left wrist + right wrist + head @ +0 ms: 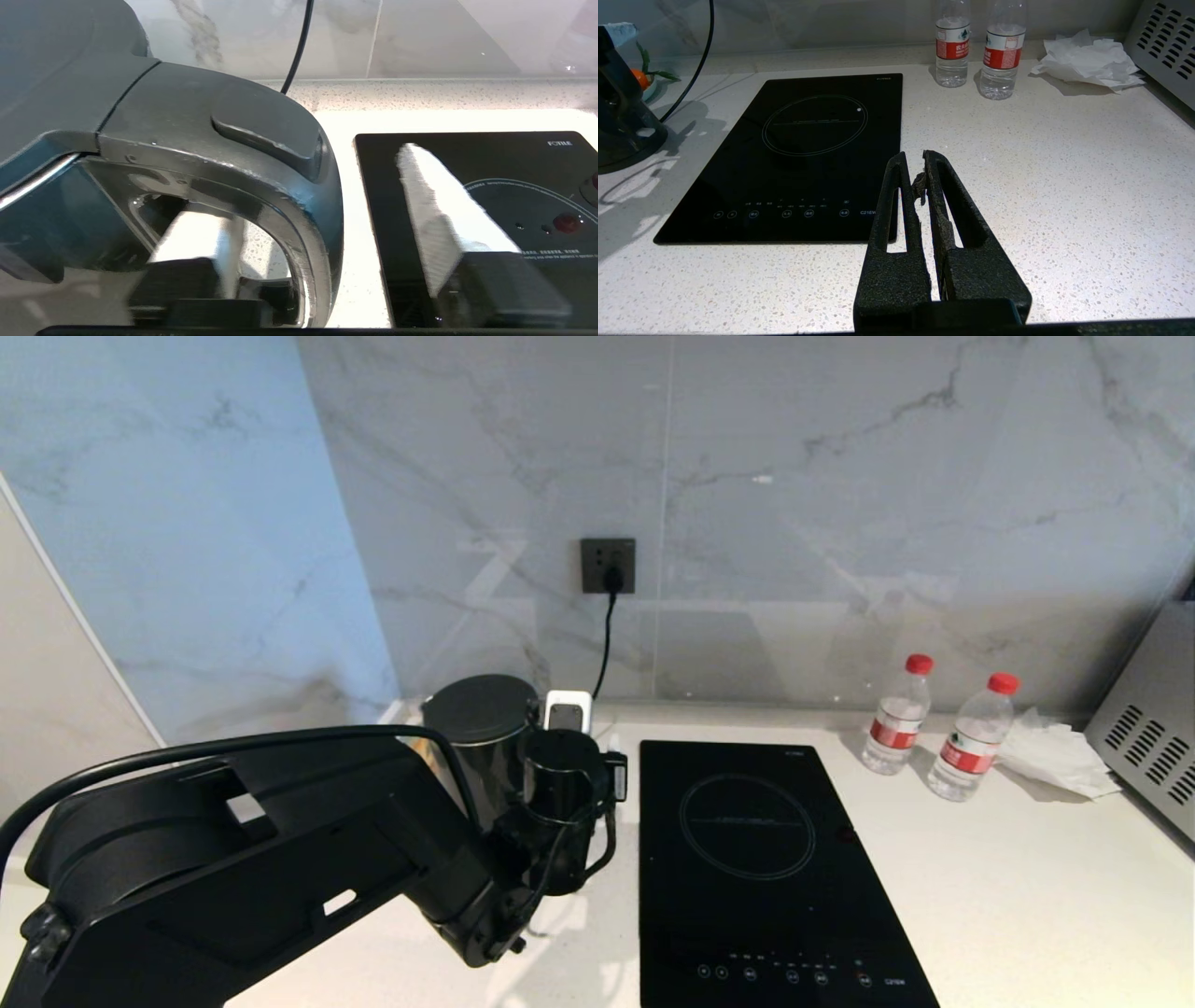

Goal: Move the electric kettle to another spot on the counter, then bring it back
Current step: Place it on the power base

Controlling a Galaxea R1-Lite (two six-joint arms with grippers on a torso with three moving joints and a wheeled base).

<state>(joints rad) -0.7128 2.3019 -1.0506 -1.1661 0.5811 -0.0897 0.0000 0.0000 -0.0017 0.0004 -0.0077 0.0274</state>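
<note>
Left pincer [322, 261] astride electric kettle [196, 140] handle.

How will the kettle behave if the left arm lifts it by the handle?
The kettle is tall and narrow, so it may swing or tip. Its handle looks glossy, perhaps slippery. The left gripper has jaws either side of it, not clamped.

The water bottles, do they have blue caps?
No, both water bottles standing right of the hob have red caps.

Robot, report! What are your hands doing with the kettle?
Left hand open around electric kettle handle. Right hand shut, empty. Induction hob beside kettle.
</note>
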